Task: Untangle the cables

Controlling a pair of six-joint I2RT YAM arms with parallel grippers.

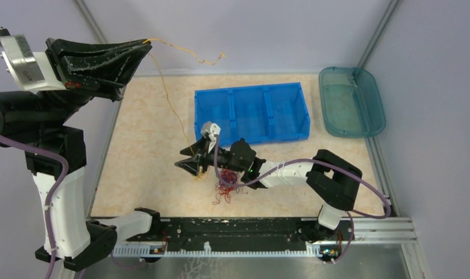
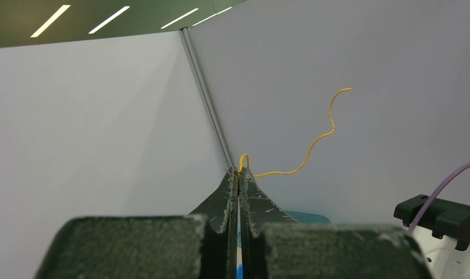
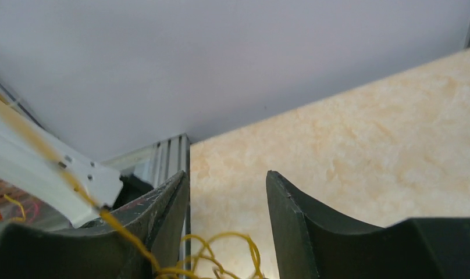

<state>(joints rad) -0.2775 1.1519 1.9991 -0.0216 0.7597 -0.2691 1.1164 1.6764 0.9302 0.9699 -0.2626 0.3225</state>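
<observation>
High at the back left, my left gripper (image 1: 146, 46) is shut on a long yellow cable (image 1: 170, 104). One end of it waves free toward the back wall; the other part runs down to the table by my right gripper (image 1: 186, 158). In the left wrist view the left gripper (image 2: 239, 171) pinches that yellow cable (image 2: 314, 142) at its tips. A red and dark purple tangle of cables (image 1: 225, 187) lies on the table under the right arm's wrist. The right gripper (image 3: 227, 177) is open, with yellow cable loops (image 3: 221, 251) low between its fingers, not pinched.
A blue bin with three compartments (image 1: 251, 113) stands behind the right gripper. A teal tray (image 1: 352, 102) sits at the back right. Grey walls close in the beige table (image 1: 145, 145) on three sides.
</observation>
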